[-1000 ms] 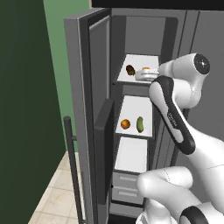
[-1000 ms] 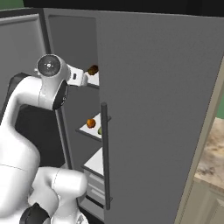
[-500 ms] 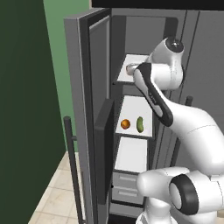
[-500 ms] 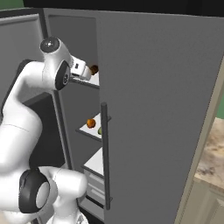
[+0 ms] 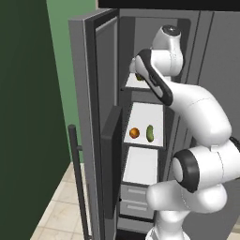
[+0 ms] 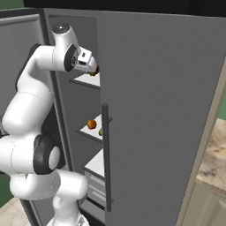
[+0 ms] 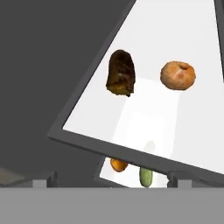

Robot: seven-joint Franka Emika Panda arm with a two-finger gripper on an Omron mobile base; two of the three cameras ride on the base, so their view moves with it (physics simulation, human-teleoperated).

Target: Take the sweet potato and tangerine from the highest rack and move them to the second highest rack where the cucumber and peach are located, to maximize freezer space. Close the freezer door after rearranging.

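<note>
Above, sweet potato (image 7: pixel 120 72) and tangerine (image 7: pixel 177 75) lie beyond spread jaws, untouched.

Arm now higher and deeper into the freezer (image 5: pixel 187 56), pincer up at the highest rack (image 7: pixel 188 127)

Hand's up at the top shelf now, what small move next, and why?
Probably ease the open gripper forward and down over the sweet potato: it and the tangerine both lie untouched on the highest rack, and the sweet potato sits closer to the hand's centre line.
</note>
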